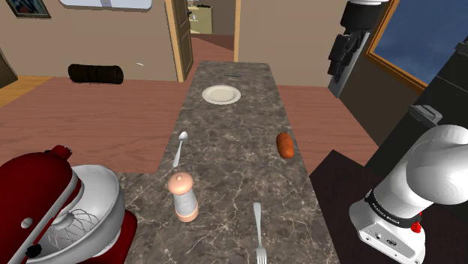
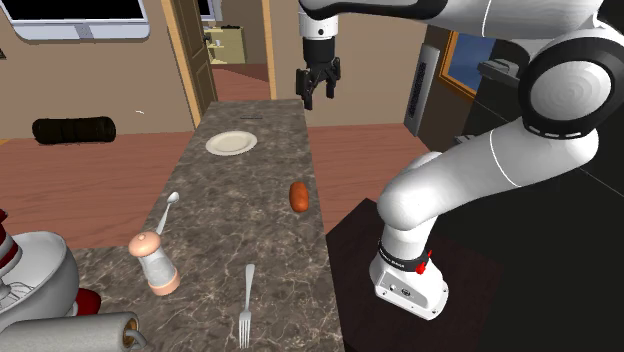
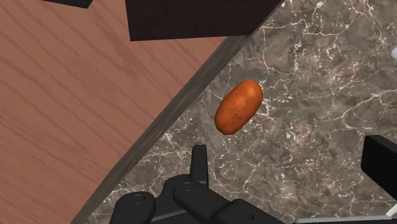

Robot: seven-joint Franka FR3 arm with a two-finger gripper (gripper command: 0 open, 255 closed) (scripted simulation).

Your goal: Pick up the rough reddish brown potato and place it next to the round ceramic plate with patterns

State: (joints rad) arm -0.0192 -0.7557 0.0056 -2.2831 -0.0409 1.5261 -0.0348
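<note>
The reddish-brown potato [image 1: 285, 145] [image 2: 298, 195] lies near the edge of the dark marble counter [image 1: 232, 172], on the shoulder view's right. A round cream plate [image 1: 221, 94] [image 2: 231, 143] sits at the counter's far end, with no pattern that I can make out. My black gripper [image 2: 319, 98] [image 1: 337, 73] hangs high above the counter, well clear of both, with its fingers apart and nothing between them. In the wrist view the potato [image 3: 238, 106] lies far below, ahead of the open gripper [image 3: 289, 167], close to the counter's edge.
A spoon [image 1: 181, 146], a pink pepper mill [image 1: 182, 196] and a fork [image 1: 259, 232] lie on the near half of the counter. A red stand mixer [image 1: 60, 214] stands at the near left. Past the potato the counter drops to the wooden floor [image 3: 76, 95].
</note>
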